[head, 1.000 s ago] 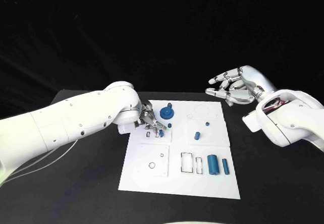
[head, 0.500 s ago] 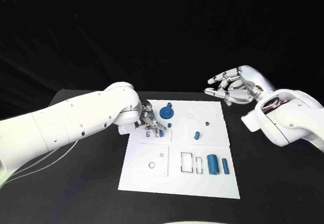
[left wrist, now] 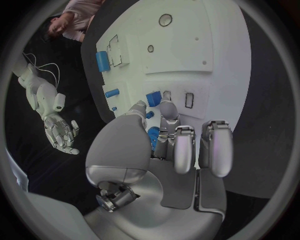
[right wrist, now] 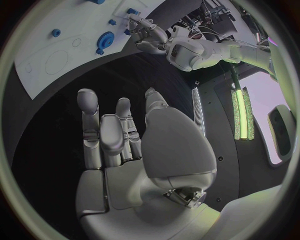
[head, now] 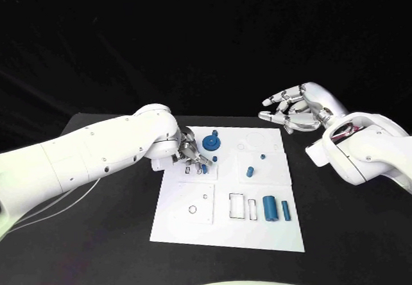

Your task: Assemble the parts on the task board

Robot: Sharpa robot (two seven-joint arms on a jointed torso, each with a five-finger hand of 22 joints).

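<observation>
At the six o'clock end of the white board [head: 187, 220], two blue cylinders [head: 270, 210] lie beside empty outlined slots. Further up, near nine o'clock, the left hand [head: 190, 153] pinches a small blue block [left wrist: 153, 98] over a slot; I judge it should go down square and slow. A blue gear [head: 212, 142] sits beyond. At two o'clock, the right hand [head: 292, 110] hovers empty, fingers apart.

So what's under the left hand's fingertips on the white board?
Under the left hand, a small blue block is pinched at the slots on the white task board. Another blue piece peeks behind the fingers; whatever else lies beneath is covered.
</observation>
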